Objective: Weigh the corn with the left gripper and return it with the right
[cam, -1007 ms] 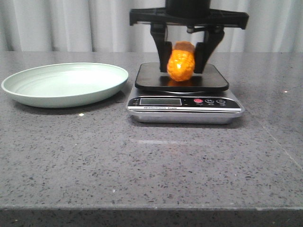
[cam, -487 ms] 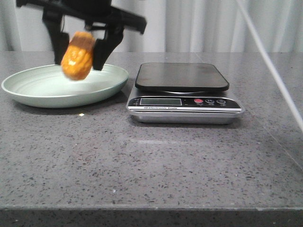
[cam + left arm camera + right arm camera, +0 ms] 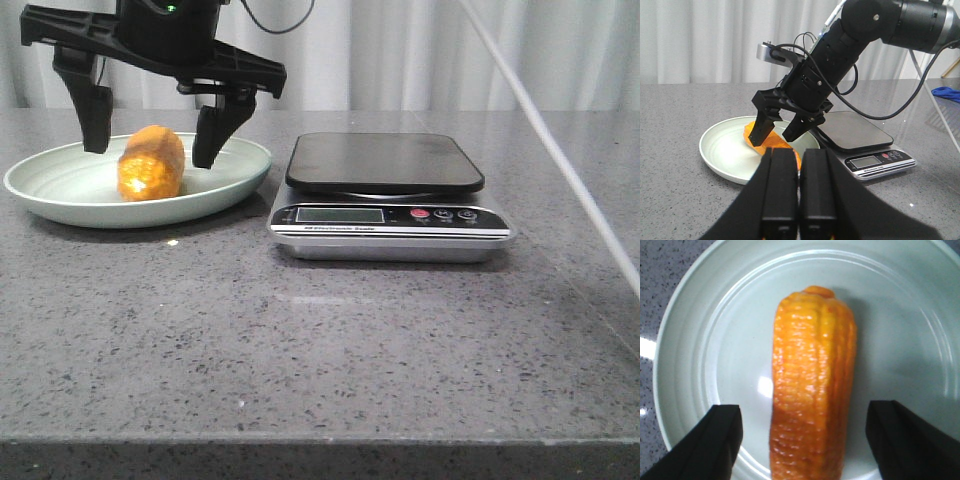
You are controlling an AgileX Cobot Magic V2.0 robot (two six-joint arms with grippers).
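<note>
Not much clutter here. A pale green plate (image 3: pixel 60 195) sits on the left side of the bench (image 3: pixel 320 350), and just beside it on the right is a digital kitchen scale (image 3: pixel 390 215) with a dark, bare platform. The display is too small to read.

The corn (image 3: pixel 151 164) is lying on its side in the plate. The right claw (image 3: pixel 152 148) hangs over it, spread wide. One finger is on each side of the cob and neither touches it, so it isn't gripping anything. The right wrist view shows the same: the cob runs lengthwise between the two black fingertips (image 3: pixel 715 440), with plate visible on both sides.

The left claw (image 3: pixel 800 155) is back from the plate, its two fingers pressed together with nothing between them.

A thin white line (image 3: pixel 560 160) cuts diagonally across the right of the front view, nearer the camera than the scale.

The bench is grey speckled stone, a bit glossy. White curtains (image 3: pixel 400 50) hang behind it, and there's something blue (image 3: pixel 946 93) at the far edge in the left wrist view.
</note>
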